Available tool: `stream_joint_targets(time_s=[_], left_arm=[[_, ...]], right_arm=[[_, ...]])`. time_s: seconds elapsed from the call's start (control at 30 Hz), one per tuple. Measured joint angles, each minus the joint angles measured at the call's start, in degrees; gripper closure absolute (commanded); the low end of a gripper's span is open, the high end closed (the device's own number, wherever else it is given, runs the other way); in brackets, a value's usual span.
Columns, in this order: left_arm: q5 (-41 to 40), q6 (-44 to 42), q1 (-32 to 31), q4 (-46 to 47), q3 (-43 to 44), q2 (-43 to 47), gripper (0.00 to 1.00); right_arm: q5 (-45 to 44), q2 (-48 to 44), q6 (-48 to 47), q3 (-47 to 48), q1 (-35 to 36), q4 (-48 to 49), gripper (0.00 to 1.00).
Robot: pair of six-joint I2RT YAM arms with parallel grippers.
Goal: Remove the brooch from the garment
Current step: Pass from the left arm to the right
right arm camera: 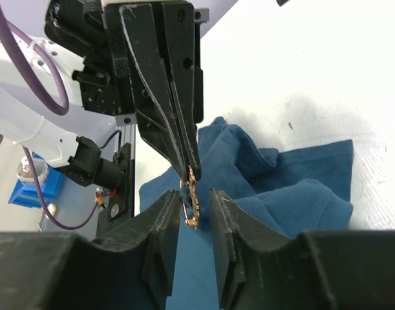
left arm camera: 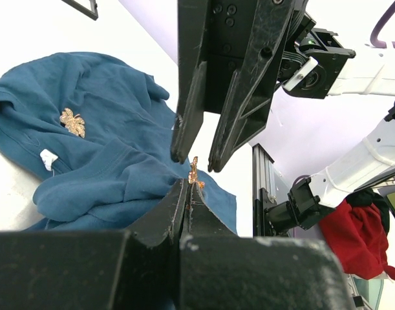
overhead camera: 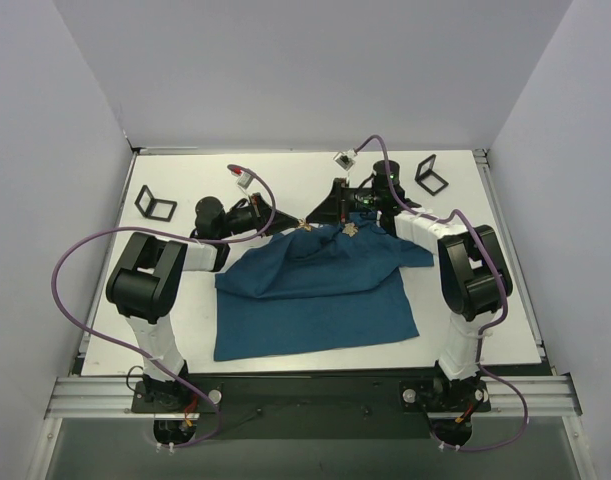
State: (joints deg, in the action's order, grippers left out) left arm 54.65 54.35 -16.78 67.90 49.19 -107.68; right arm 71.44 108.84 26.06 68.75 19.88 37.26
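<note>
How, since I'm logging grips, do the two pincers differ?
The left pincer is shut on the brooch; the right pincer is open, straddling it. The left reaches in from the shirt's left, the right from its right. Both meet at the shirt's far edge.

White table (overhead camera: 315, 170), pale grey walls (overhead camera: 315, 70) on three sides, aluminium rail (overhead camera: 95, 397) along near edge, even light.

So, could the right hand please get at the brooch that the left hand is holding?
Probably yes: the right hand is open and straddles the brooch, which juts clear of the shut left hand.
</note>
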Motion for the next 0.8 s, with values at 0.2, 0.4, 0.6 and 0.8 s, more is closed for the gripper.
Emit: stream_joint_targets(time_s=[0.2, 0.4, 0.6, 0.8], left_arm=[[-0.04, 0.13, 0.00, 0.02, 0.00, 0.00, 1.00], [0.33, 0.11, -0.02, -0.07, 0.00, 0.00, 1.00], [0.61, 0.11, 0.00, -0.17, 0.00, 0.00, 1.00], [0.61, 0.13, 0.00, -0.15, 0.00, 0.00, 1.00]], right_arm=[[0.42, 0.00, 0.68, -0.11, 0.13, 0.92, 0.77], [0.26, 0.00, -5.68, -0.04, 0.72, -6.73, 0.80], [0.35, 0.00, -8.11, 0.87, 0.81, -9.22, 0.82], [0.44, 0.00, -8.07, 0.90, 0.79, -9.25, 0.85]])
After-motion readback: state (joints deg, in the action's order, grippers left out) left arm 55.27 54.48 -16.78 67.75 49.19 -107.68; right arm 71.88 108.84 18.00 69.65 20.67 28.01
